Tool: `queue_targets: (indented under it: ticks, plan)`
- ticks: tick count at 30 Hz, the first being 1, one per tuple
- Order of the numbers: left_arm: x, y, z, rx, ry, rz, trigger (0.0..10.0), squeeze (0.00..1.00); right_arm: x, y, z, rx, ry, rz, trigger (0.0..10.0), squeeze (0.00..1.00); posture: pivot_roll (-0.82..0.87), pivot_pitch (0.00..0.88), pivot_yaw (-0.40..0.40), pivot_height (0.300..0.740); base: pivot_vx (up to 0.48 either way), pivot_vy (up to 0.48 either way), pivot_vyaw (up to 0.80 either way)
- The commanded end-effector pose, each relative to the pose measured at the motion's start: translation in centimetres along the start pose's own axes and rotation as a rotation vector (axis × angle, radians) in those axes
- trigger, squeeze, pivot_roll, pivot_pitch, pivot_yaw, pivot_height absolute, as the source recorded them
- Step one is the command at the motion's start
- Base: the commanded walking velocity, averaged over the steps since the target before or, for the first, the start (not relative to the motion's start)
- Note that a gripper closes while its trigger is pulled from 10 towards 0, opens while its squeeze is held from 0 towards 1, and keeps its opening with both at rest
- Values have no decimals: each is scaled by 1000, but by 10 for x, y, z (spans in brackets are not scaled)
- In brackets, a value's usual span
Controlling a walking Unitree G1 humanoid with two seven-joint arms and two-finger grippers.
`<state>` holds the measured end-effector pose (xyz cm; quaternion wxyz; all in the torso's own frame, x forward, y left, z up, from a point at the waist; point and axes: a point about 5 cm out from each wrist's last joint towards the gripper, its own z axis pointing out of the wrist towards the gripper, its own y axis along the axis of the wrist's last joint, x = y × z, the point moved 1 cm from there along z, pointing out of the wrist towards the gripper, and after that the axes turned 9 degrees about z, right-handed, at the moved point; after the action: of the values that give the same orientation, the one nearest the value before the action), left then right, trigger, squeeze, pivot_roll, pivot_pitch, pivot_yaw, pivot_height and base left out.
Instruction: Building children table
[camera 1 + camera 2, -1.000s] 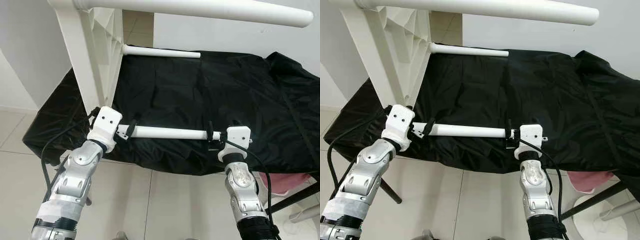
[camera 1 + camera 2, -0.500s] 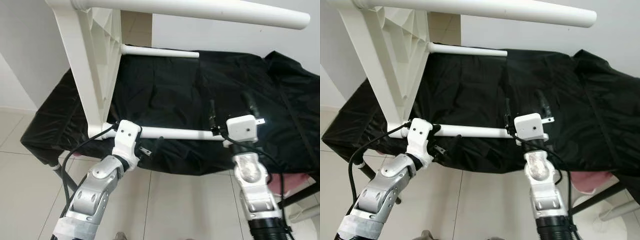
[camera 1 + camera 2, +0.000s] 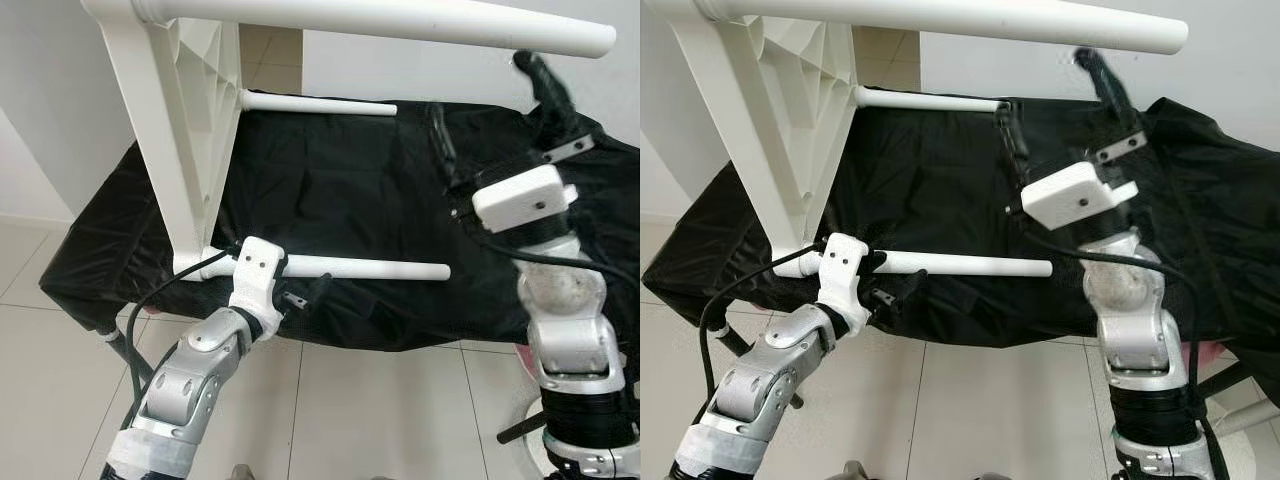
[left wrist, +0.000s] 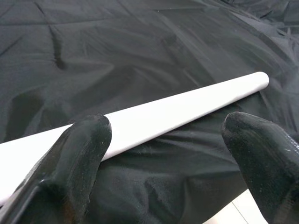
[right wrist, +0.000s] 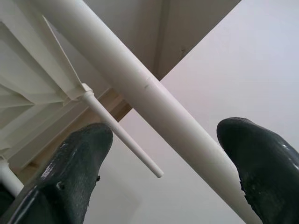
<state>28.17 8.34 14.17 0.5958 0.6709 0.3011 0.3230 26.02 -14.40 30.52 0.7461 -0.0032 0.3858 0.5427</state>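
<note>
1. Tabletop panel stands on its edge at the left of the black-covered counter, so you see its ribbed underside and the legs jutting out level to the right, which looks like a way to reach the leg sockets from the side.
2. You have the near leg seated at the panel's low near corner, its free end hanging over the cloth with nothing on it.
3. Your left gripper sits at that leg's socket end, jaws spread, one finger to each side and the leg running across just beyond them; nothing is pinched.
4. Your right gripper is raised at the right, jaws spread, empty and pointing up at the top leg, which lies beyond the gap, apart from the fingers.
5. You see a far leg low at the back.
</note>
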Motion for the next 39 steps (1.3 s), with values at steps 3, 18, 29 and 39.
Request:
queue_targets:
  ticks: [3, 18, 29, 39]
  plan:
    - [-7, 3, 3, -9, -97, -5, 10000, 0, -7, 9, 16, -35, 21, -46, 10000, 0, -39, 10, 7, 740, 0, 0, 0]
    - [-5, 7, 7, -18, -85, -8, 10000, 0, -8, 8, 42, -29, 188, -136, 10000, 0, -52, 3, 4, 740, 0, 0, 0]
    - [-6, 9, 10, -28, -79, -17, 10000, 0, -2, 5, 68, -8, 366, -237, 10000, 0, -66, 8, 3, 740, 0, 0, 0]
    - [-6, 10, 13, -33, -80, -18, 10000, 0, 10, -1, 94, 36, 452, -305, 10000, 0, -67, 0, 2, 740, 0, 0, 0]
